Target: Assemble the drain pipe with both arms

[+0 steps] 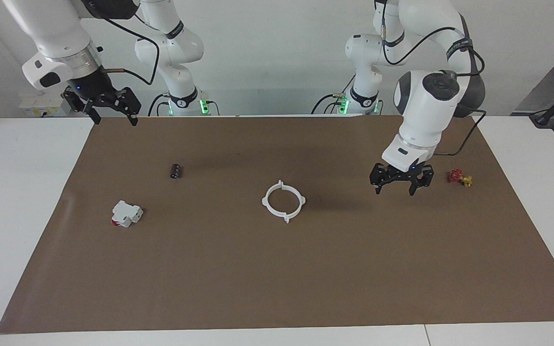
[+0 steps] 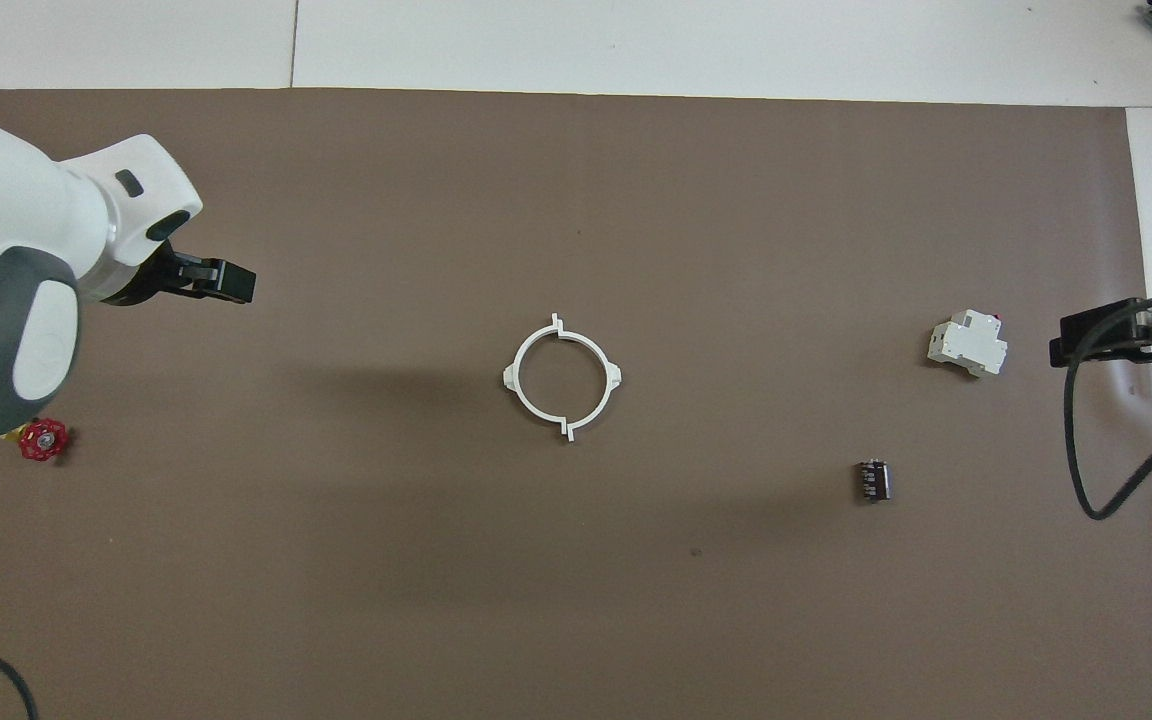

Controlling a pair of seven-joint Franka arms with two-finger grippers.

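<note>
**Ring joined at mid-table, both arms clear**

From the facing camera, the drain pipe [image 1: 283, 201] lies flat on the brown mat at the middle of the table [image 1: 27, 202], its two white arcs meeting as one ring, nothing touching it. The left end effector [image 1: 401, 179] hangs wide and empty over the mat beside the small red-and-yellow valve [image 1: 459, 177]. The right end effector [image 1: 107, 106], also wide and empty, waits raised over the mat's edge at the right arm's end.

From overhead, the ring's end tabs look met at both joints. The assembly seems finished; the best move is likely to retreat upward and avoid brushing the ring.
</note>
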